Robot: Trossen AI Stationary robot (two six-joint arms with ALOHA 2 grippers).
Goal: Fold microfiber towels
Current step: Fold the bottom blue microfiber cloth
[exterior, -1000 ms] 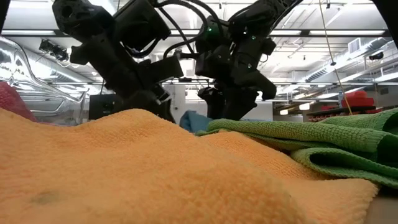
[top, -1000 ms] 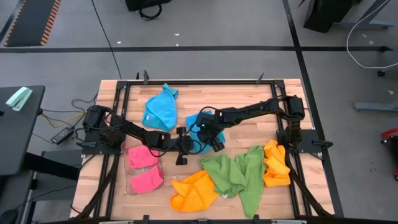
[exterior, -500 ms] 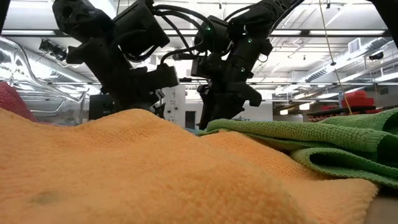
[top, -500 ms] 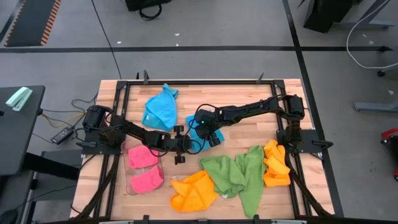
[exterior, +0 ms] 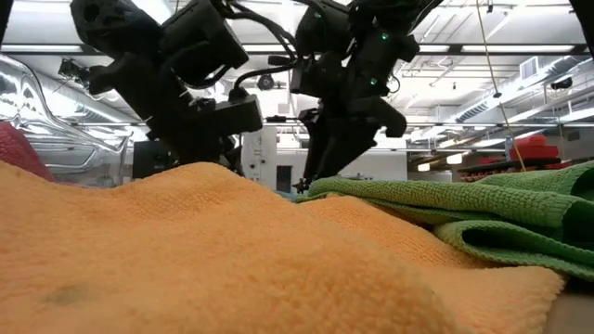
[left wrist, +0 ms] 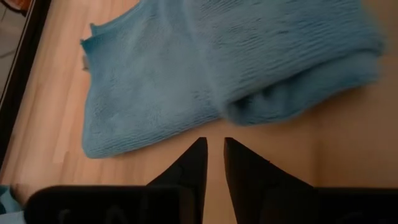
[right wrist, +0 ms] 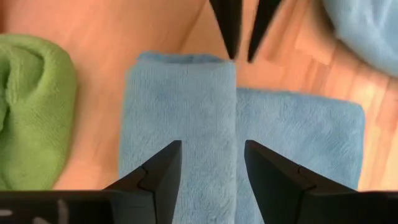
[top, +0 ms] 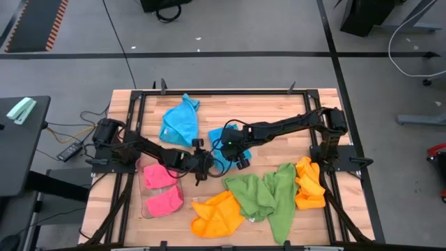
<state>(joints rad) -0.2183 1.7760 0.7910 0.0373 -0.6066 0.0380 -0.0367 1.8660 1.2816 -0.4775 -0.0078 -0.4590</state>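
The blue towel being folded [top: 217, 139] lies mid-bench, a bit toward the far edge, w/ one flap doubled over itself; the right wrist view shows that flap as a raised band across the flat layer [right wrist: 186, 118]. In the left wrist view its rolled edge sits just ahead of the fingertips [left wrist: 261, 68].

Step in hand, as judged: mid-fold on this towel, w/ both arms at the folded flap. The left gripper [top: 201, 167] sits at the towel's near-left side; its fingers [left wrist: 189, 168] are almost together w/ only a thin gap, bare wood between them, nothing grasped. The right gripper [top: 239, 157] hovers at the towel's right side, fingers [right wrist: 158, 171] apart and straddling the folded band, not clenched on it.

Next move prob. calls for pinching a free edge w/o dragging the lower layer, then laying it over square.

Vs. a second ago: the left gripper has narrowed and drawn back a little from the towel; the right gripper has narrowed slightly and shifted over the cloth.

Other towels: a second blue one [top: 180, 122] toward the far-left corner, two pink [top: 162, 189] in a clear tray [top: 143, 206] near the left edge, orange [top: 217, 215] and green [top: 268, 196] heaped at the near edge, another orange [top: 309, 184] by the right edge.
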